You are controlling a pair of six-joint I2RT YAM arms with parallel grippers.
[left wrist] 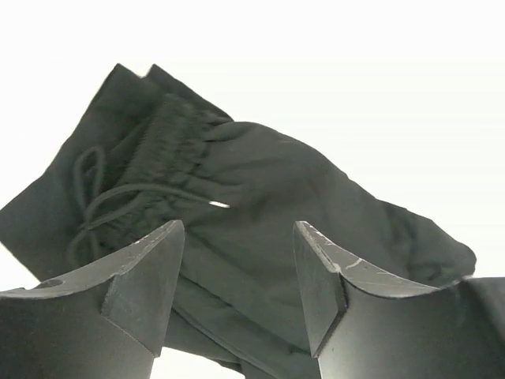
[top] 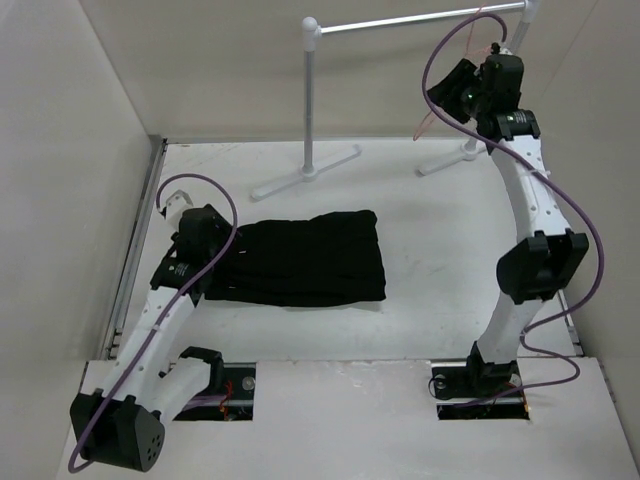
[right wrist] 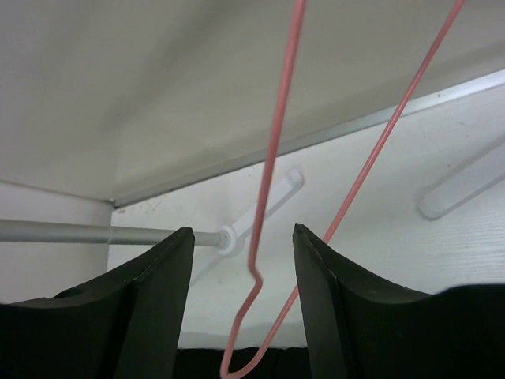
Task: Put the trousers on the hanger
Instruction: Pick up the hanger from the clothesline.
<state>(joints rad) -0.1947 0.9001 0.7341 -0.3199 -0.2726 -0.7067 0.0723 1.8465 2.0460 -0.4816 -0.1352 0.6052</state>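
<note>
The black trousers (top: 305, 258) lie folded flat on the table, left of centre. My left gripper (top: 205, 240) hangs open over their left end. In the left wrist view its jaws (left wrist: 239, 237) stand apart well above the cloth (left wrist: 260, 181), with the elastic waistband and drawstring (left wrist: 118, 197) to the left. My right gripper (top: 465, 90) is raised at the back right, by the rack's rod. The pink wire hanger (right wrist: 272, 158) hangs between its open jaws (right wrist: 243, 245), which do not touch it. In the top view the hanger (top: 424, 128) is only a faint line.
The grey-white clothes rack stands at the back, with its left post (top: 312, 100), top rod (top: 420, 20) and flat feet (top: 305, 172). A post also shows in the right wrist view (right wrist: 79, 233). White walls close in the left, back and right sides.
</note>
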